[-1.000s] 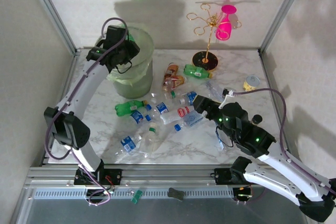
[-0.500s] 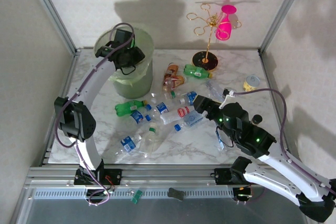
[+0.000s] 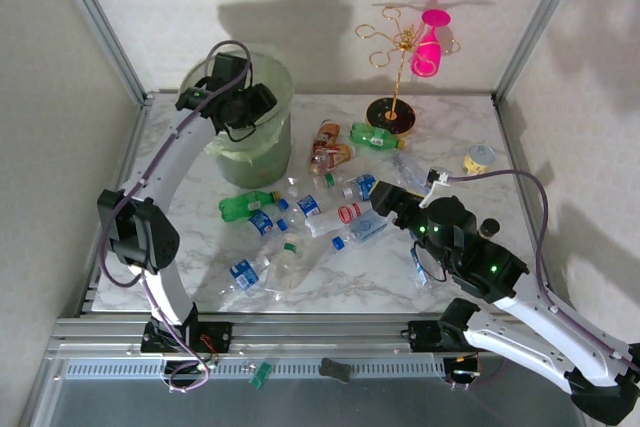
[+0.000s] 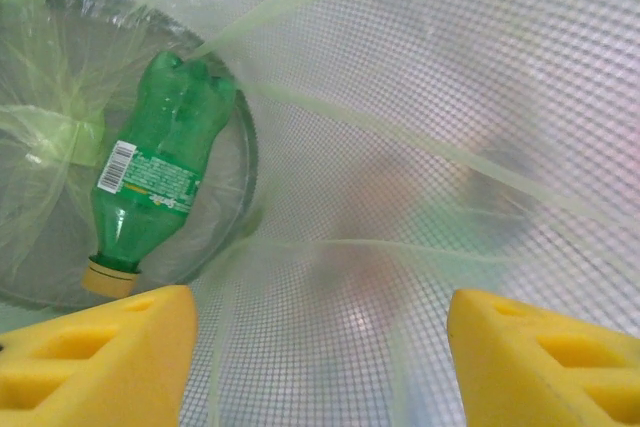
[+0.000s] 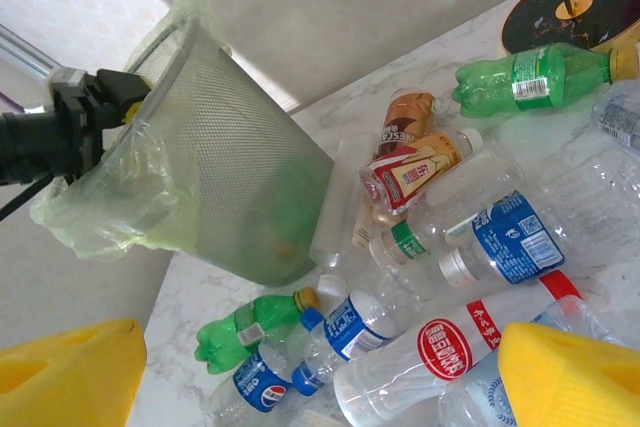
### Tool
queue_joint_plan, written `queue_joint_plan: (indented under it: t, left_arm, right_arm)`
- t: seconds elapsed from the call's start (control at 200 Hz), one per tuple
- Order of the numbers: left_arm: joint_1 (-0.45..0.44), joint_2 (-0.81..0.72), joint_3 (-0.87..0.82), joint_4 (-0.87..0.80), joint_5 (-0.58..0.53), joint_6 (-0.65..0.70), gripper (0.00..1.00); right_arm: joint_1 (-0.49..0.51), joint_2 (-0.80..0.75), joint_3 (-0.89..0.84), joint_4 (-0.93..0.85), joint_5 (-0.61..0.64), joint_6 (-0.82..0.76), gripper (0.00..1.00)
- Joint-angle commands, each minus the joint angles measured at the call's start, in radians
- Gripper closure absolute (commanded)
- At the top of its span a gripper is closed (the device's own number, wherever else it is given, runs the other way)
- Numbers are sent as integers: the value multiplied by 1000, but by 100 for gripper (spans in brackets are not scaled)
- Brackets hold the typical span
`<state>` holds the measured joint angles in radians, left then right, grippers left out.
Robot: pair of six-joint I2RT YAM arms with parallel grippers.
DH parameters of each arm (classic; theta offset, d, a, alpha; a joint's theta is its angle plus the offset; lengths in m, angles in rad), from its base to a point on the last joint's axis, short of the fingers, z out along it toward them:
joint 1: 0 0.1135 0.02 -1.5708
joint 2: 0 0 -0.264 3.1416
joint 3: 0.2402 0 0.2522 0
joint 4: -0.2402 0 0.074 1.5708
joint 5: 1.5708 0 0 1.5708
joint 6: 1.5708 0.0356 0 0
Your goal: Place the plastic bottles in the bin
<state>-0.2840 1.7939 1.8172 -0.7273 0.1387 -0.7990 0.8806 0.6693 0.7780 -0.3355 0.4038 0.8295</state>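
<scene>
**Green bottle [image 4: 160,172] inside the bin [image 3: 250,162], both claws open**

The left claw [image 3: 248,107] was seen over the pale green bin at the bench's [image 3: 450,137] far left, its fingers spread and empty. The green bottle was seen lying on the bin's bottom. The right claw [image 3: 383,195], likewise spread and empty, was held well above the scattered bottles [image 3: 340,217] mid-bench.

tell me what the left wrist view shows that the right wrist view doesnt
Left wrist view: the inside of the bin, with a green bottle lying on its floor, yellow cap towards the open left gripper. Right wrist view: the bin's outside, a red-labelled clear bottle among others scattered on the marble table, and the open right gripper. Both: the bin's mesh wall and pale green liner.
</scene>
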Motion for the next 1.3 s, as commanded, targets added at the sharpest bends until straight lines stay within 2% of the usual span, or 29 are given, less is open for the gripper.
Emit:
queue_joint_plan:
  t: [0.0, 0.125, 0.25, 0.365, 0.441, 0.531, 0.656, 0.781, 0.951, 1.066, 1.297]
  left_arm:
    - [8, -97, -26, 36, 17, 38, 33]
    - [6, -215, -123, 138, 43, 78, 34]
    - [0, -401, -310, 354, 152, 119, 32]
    - [-51, -557, -479, 514, 191, 105, 30]
    - [-98, -636, -558, 552, 191, 110, 30]
    - [-173, -706, -605, 509, 167, 170, 30]
    - [-248, -780, -655, 358, 130, 275, 30]
    - [-257, -854, -752, 237, 91, 300, 30]
    - [-260, -940, -879, 153, 61, 273, 28]
    - [-282, -915, -945, 119, 127, 253, 24]
    - [-436, -835, -991, 44, 12, 183, 25]
  right_arm:
    - [-4, -13, -9, 0, 17, -5, 9]
    - [-4, -19, -21, 19, -18, -10, 8]
    - [-4, -12, -34, 16, -34, -19, 8]
    - [-4, 36, -33, -9, -61, -38, 7]
    - [-4, 69, -40, 3, -100, -45, 8]
    - [-4, 107, -32, 4, -136, -65, 8]
    - [-4, 122, -20, -26, -125, -86, 7]
    - [-4, 138, -19, -77, -57, -62, 7]
    - [-5, 172, 11, -175, 22, -19, 7]
    - [-5, 172, 14, -183, 45, -17, 7]
    - [-7, 167, 27, -196, 82, 21, 6]
